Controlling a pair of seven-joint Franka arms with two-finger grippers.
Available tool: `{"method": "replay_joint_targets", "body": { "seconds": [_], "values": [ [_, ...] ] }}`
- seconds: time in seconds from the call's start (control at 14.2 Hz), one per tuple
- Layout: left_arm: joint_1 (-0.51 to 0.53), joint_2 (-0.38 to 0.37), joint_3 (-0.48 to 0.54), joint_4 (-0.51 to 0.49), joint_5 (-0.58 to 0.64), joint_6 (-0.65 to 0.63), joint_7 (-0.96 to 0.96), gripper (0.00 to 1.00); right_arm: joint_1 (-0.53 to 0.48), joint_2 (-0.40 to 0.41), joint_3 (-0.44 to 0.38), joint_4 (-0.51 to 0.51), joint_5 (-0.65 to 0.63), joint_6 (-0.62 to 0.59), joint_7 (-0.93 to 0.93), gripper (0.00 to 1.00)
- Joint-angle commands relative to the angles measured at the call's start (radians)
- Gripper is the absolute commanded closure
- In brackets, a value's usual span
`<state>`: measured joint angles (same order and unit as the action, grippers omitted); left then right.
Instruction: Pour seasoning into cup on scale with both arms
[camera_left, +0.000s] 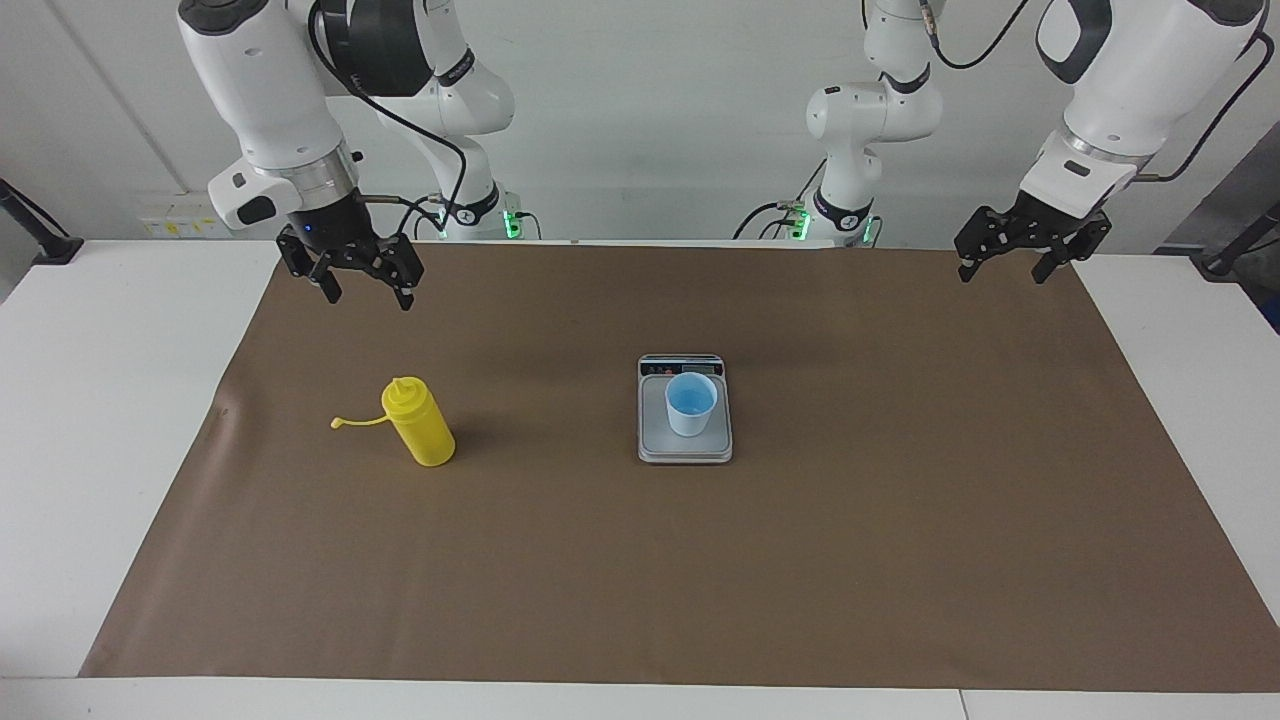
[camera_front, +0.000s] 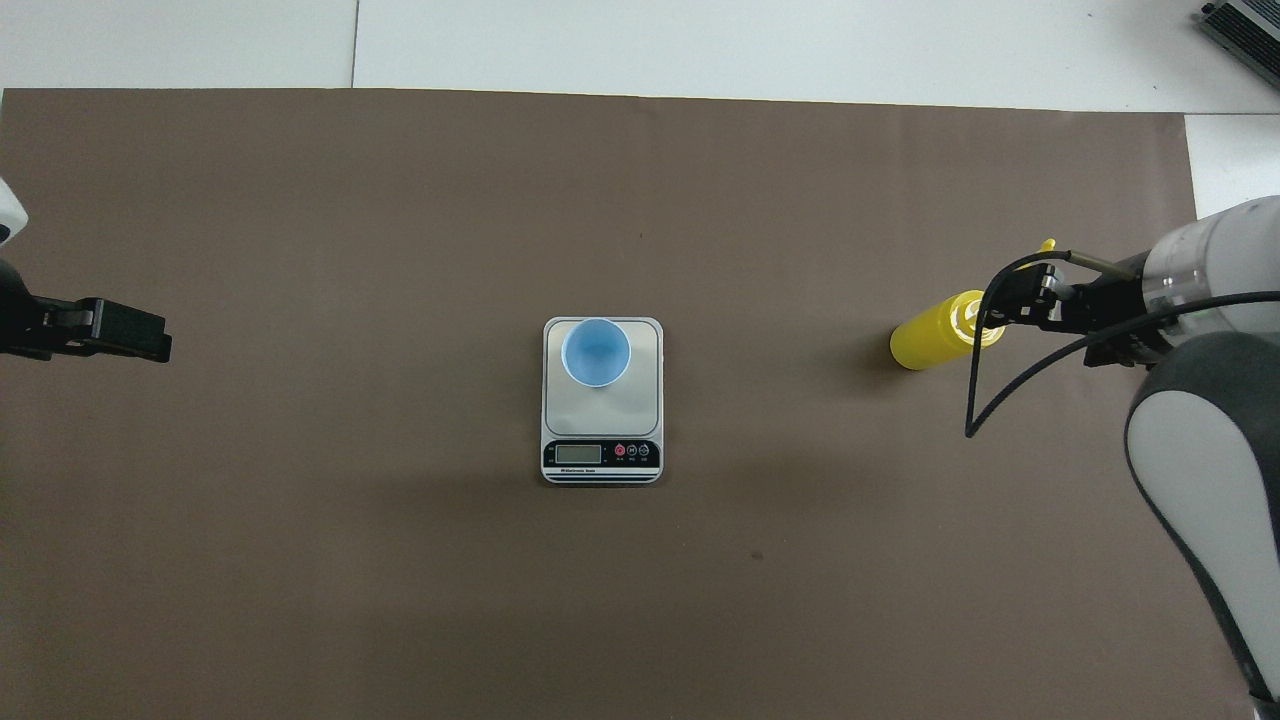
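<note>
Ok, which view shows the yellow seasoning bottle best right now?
The facing view: the seasoning bottle stands fully visible on the brown mat, cap strap out to one side, with the open right hand raised clear of it. In the overhead view the right arm covers the bottle's top and most of the strap.

The cup (camera_left: 691, 403) is sitting on the scale (camera_left: 685, 446) mid-bench. The seasoning (camera_left: 421, 424) is standing well apart, toward the right arm's end.
</note>
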<state>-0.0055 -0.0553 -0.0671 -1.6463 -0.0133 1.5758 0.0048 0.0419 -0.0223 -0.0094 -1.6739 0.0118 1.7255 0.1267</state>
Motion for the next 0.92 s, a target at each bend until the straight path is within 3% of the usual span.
{"method": "replay_joint_targets", "body": {
  "seconds": [0.0, 0.85],
  "values": [
    [0.009, -0.017, -0.002, -0.012, -0.007, 0.004, -0.006, 0.0, -0.016, 0.005, 0.009, 0.036, -0.01, -0.037, -0.052, 0.0],
    [0.009, -0.017, -0.002, -0.012, -0.007, 0.004, -0.006, 0.0, -0.005, -0.001, 0.015, 0.036, -0.01, -0.121, -0.048, 0.0]
  ]
}}
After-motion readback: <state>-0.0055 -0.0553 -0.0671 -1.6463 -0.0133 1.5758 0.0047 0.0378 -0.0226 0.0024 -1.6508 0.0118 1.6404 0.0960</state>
